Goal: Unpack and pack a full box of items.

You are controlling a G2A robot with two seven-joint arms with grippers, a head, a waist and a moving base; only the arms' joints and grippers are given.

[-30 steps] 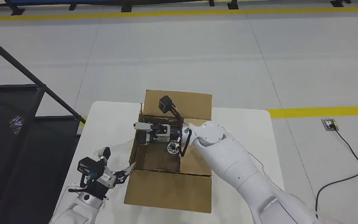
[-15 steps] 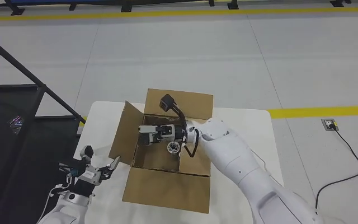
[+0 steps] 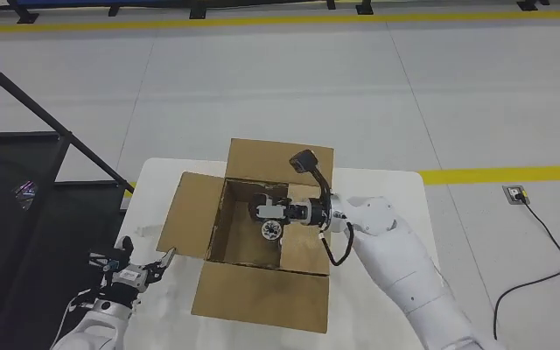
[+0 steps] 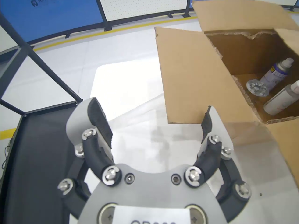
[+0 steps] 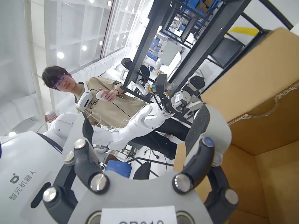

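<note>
An open cardboard box [image 3: 262, 297] stands mid-table with all its flaps but the right one folded out; the left flap [image 3: 188, 217] lies out flat. Inside I see a spray can [image 4: 276, 73], a white bottle [image 4: 280, 101] and a round toothed metal part [image 3: 270, 230]. My right gripper [image 3: 261, 210] hangs over the box's opening, pointing left, open and empty [image 5: 142, 115], with the box wall [image 5: 268, 108] beside it. My left gripper [image 3: 144, 253] is at the table's front left corner, clear of the box, open with nothing between its fingers [image 4: 151, 110]. The left flap's edge [image 4: 186, 75] is just ahead of it.
The white table [image 3: 385, 188] has bare strips left and right of the box. A black frame and dark bin [image 3: 35, 201] stand close off the table's left edge, right beside my left arm.
The box's left flap swung outward and now lies flat. My left gripper drew back toward the table's front left corner. My right gripper pulled back from the box's left side to its middle.
</note>
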